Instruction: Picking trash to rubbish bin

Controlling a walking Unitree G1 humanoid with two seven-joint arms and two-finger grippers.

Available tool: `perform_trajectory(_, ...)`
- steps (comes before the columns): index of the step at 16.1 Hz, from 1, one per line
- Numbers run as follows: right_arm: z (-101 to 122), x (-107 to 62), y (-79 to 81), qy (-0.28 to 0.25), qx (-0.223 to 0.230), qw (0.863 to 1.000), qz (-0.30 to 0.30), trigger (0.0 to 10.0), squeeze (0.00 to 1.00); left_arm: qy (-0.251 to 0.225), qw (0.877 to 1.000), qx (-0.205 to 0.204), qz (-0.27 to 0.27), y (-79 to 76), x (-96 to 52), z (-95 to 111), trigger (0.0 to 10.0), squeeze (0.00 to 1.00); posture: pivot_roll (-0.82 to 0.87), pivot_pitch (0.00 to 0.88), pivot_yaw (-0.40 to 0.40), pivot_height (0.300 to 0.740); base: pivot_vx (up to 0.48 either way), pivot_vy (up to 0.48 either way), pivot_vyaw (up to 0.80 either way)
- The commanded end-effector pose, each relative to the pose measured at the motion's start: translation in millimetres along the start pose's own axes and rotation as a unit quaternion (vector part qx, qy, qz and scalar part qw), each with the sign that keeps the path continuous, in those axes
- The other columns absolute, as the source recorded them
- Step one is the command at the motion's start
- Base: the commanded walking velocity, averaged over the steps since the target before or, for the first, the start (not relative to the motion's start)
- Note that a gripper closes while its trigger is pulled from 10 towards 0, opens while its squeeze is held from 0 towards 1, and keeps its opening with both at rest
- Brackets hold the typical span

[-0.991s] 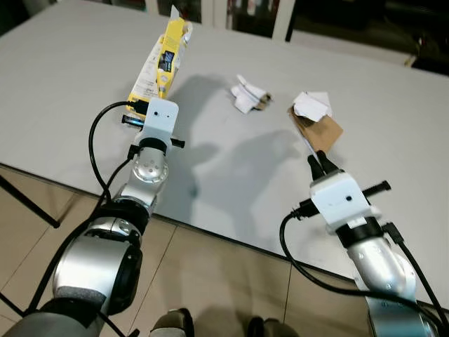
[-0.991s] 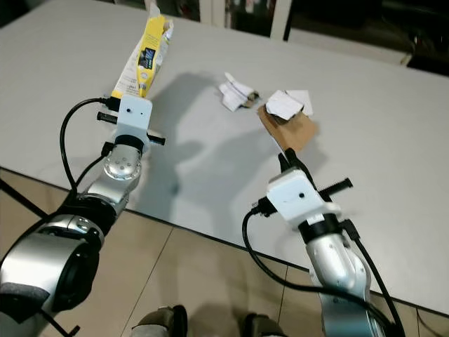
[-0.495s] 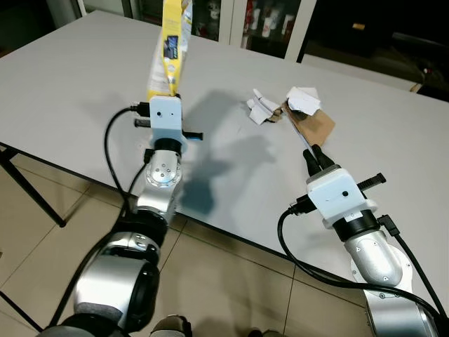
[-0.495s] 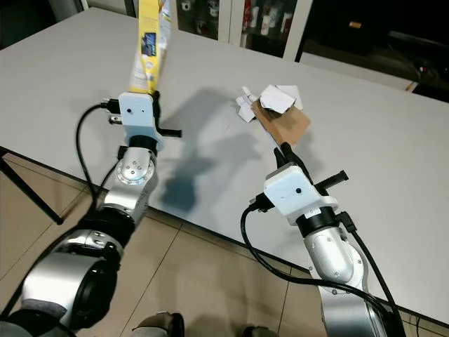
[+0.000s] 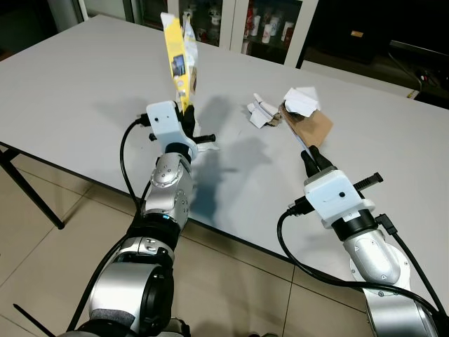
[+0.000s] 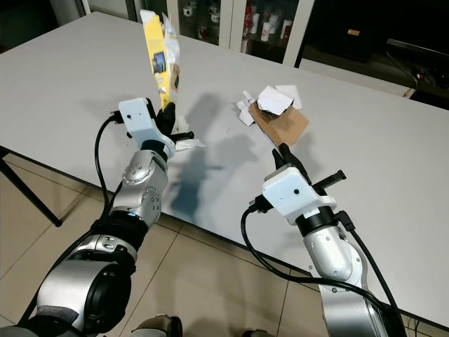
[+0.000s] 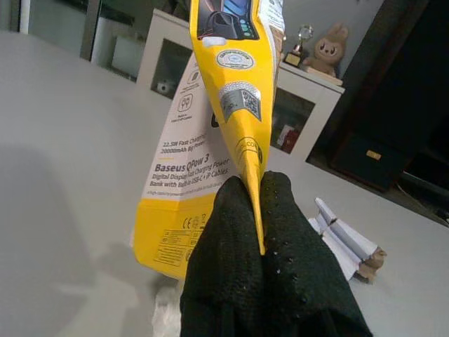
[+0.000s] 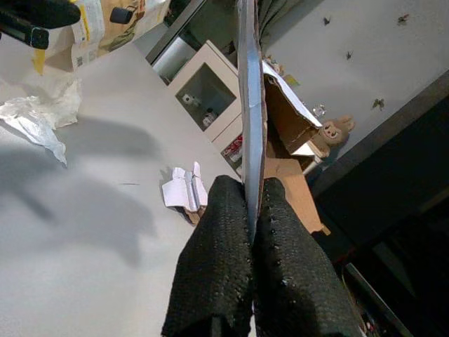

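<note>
A yellow power-bank package [image 5: 179, 67] stands upright in the air above the grey table [image 5: 77, 77], its lower edge pinched in my left gripper [image 5: 186, 112], which is shut on it [image 7: 256, 193]. My right gripper [image 5: 309, 154] is shut on the edge of a torn brown cardboard box [image 5: 310, 123] with white paper on top, held well above the table; the flap [image 8: 247, 98] runs between its fingers. A folded white paper scrap [image 5: 261, 112] lies on the table between the two items.
A crumpled clear plastic wrapper [image 5: 207, 145] lies on the table beside my left wrist. The table's front edge [image 5: 231, 235] runs under both forearms, with tiled floor [image 5: 63, 260] below. Glass-door cabinets [image 5: 270, 28] stand behind the table.
My left gripper has raised the yellow package slightly higher and turned it. The right gripper keeps its hold on the cardboard. The camera has shifted.
</note>
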State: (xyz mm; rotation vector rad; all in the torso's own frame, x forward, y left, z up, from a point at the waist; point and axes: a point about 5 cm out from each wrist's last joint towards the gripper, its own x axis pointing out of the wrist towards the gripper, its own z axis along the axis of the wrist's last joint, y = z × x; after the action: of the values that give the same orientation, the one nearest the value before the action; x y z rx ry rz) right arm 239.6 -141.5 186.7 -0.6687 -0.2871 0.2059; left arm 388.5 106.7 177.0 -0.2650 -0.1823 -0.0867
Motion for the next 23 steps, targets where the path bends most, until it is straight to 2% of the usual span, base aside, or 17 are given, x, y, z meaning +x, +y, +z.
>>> perform_trajectory(1,-2.2,0.3,-0.8,0.001,-0.003,1.0,0.0,10.0,0.0,-0.01,1.0,0.017,-0.014,-3.8,0.3,4.0,0.0,0.0,0.1,0.049,-0.059,0.74,0.0,0.0,0.0)
perform_trajectory(4,-4.2,0.0,-0.6,0.004,-0.003,1.0,-0.003,10.0,0.0,-0.043,0.997,0.058,-0.037,-7.7,0.0,16.0,0.0,0.0,0.11,0.049,-0.058,0.74,0.0,0.0,0.0)
perform_trajectory(6,-4.6,0.3,-0.4,0.004,0.002,1.0,-0.009,10.0,0.0,-0.038,0.994,0.099,-0.039,-3.4,-5.6,10.9,0.0,0.0,0.11,0.052,-0.057,0.74,0.0,0.0,0.0)
perform_trajectory(7,-5.2,-0.6,-0.2,0.008,0.011,1.0,-0.017,10.0,0.0,-0.02,0.99,0.135,-0.023,7.5,-14.7,-0.6,0.0,0.0,0.11,0.06,-0.052,0.74,0.0,0.0,0.0)
perform_trajectory(8,-5.6,-1.0,-0.2,0.01,0.015,1.0,-0.02,10.0,0.0,-0.015,0.989,0.146,-0.017,10.9,-17.6,-3.4,0.0,0.0,0.11,0.06,-0.052,0.74,0.0,0.0,0.0)
perform_trajectory(9,-6.6,-2.2,0.2,0.013,0.021,0.999,-0.023,10.0,0.0,-0.003,0.985,0.171,-0.004,17.0,-22.4,-8.7,4.7,0.0,0.12,0.064,-0.052,0.74,0.0,0.0,0.0)
perform_trajectory(10,-7.3,-2.9,0.6,0.015,0.022,0.999,-0.024,10.0,0.0,-0.001,0.984,0.175,0.0,18.5,-23.7,-9.5,9.3,0.0,0.12,0.068,-0.051,0.74,0.0,0.0,0.0)
perform_trajectory(11,-8.0,-3.7,1.1,0.017,0.025,0.999,-0.026,10.0,0.0,-0.002,0.983,0.181,-0.002,19.1,-25.2,-9.6,9.7,0.0,0.12,0.072,-0.051,0.74,0.0,0.0,0.0)
perform_trajectory(12,-11.1,-5.8,4.0,0.025,0.032,0.999,-0.03,10.0,0.0,-0.009,0.981,0.193,-0.009,18.7,-28.2,-7.9,10.0,0.0,0.13,0.078,-0.05,0.74,0.0,0.0,0.8)
perform_trajectory(17,-13.5,-7.2,8.5,0.03,0.037,0.998,-0.03,10.0,0.0,-0.044,0.971,0.234,-0.005,14.5,-28.8,4.4,10.0,0.0,0.15,0.084,-0.042,0.74,0.0,0.0,0.8)
perform_trajectory(20,-13.5,-5.5,9.1,0.028,0.038,0.998,-0.03,10.0,0.0,-0.043,0.966,0.256,0.006,15.1,-29.6,4.1,10.0,0.0,0.15,0.08,-0.041,0.74,0.0,0.0,0.8)
perform_trajectory(23,-12.9,-4.7,9.7,0.025,0.039,0.998,-0.029,10.0,0.0,-0.031,0.966,0.258,0.008,16.2,-32.1,0.0,10.0,0.0,0.15,0.08,-0.043,0.74,0.0,0.0,0.8)
